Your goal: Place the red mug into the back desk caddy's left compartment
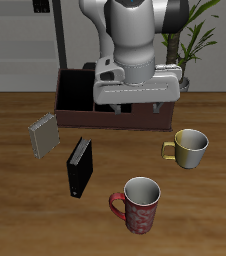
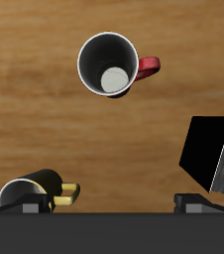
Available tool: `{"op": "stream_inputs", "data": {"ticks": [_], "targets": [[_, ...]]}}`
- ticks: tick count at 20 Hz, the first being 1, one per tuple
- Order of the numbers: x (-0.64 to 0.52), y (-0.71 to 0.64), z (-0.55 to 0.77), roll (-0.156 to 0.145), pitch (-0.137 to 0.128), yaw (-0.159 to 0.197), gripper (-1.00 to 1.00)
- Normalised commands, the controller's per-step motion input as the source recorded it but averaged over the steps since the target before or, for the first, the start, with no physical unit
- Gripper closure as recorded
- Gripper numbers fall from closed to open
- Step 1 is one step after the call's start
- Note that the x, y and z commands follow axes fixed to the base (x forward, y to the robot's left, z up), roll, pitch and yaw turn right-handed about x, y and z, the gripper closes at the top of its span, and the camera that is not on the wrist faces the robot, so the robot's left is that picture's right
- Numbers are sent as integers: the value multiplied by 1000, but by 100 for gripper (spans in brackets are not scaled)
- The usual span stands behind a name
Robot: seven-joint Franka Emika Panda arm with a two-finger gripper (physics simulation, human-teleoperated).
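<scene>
The red mug (image 1: 140, 205) stands upright near the table's front edge, its handle (image 1: 116, 206) pointing sideways. In the wrist view it (image 2: 109, 64) is seen from above, with a grey-white inside. My gripper (image 1: 135, 100) hangs high over the table, in front of the back desk caddy (image 1: 105, 120), well back from the mug. It is open and empty, and both fingertips (image 2: 30, 203) show spread wide in the wrist view. The caddy's left compartment (image 1: 73, 92) is the large black square end section. My hand hides the caddy's middle sections.
A squat cream-gold mug (image 1: 190, 148) stands beside the caddy's other end and also shows in the wrist view (image 2: 35, 190). A black book (image 1: 79, 167) stands upright between caddy and red mug, also in the wrist view (image 2: 211, 154). A grey book (image 1: 43, 135) stands upright nearby.
</scene>
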Motion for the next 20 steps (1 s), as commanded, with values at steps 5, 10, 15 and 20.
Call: {"op": "stream_inputs", "data": {"ticks": [5, 10, 15, 20], "targets": [[314, 445, -128, 18, -30, 38, -100], [365, 255, 20, -33, -22, -24, -100], [396, 159, 31, -41, -23, -8, -100], [296, 6, 7, -29, -1, -2, -100]]}}
